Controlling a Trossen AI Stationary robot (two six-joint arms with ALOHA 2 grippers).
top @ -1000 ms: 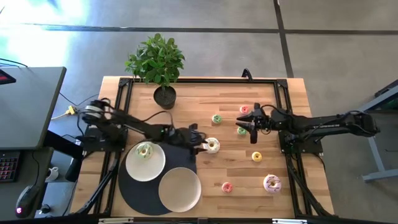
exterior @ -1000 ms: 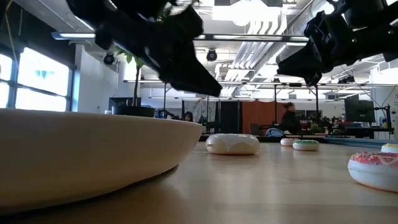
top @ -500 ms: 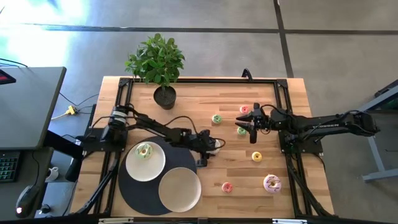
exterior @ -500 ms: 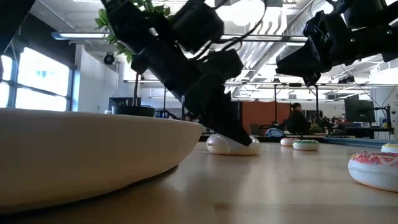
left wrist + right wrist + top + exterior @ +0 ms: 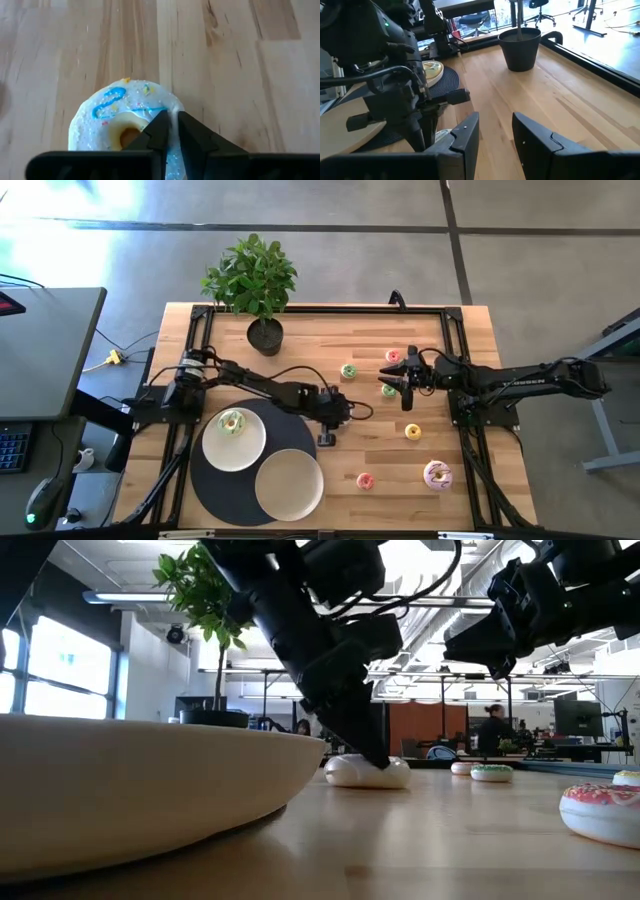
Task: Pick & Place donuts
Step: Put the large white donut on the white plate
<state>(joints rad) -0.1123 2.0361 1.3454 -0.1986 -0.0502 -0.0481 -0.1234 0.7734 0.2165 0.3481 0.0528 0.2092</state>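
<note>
Room: bare wood lies around my white donut (image 5: 125, 127); the dark mat (image 5: 210, 480) with its two white plates (image 5: 288, 484) sits just beside it, toward my base.
Left gripper (image 5: 338, 412): down at the table's middle, my fingers (image 5: 160, 131) nearly together, pinching the white donut's rim on the wood.
Left arm: stretched low from the table's left edge, wrist tipped down.
Right gripper (image 5: 392, 387): raised above the green donut (image 5: 388, 391), fingers (image 5: 465, 134) apart, holding nothing.
Other donuts: one on the upper plate (image 5: 233, 421); pink (image 5: 393, 356), yellow (image 5: 412, 431) and lilac (image 5: 437, 474) lie toward the right edge.
</note>
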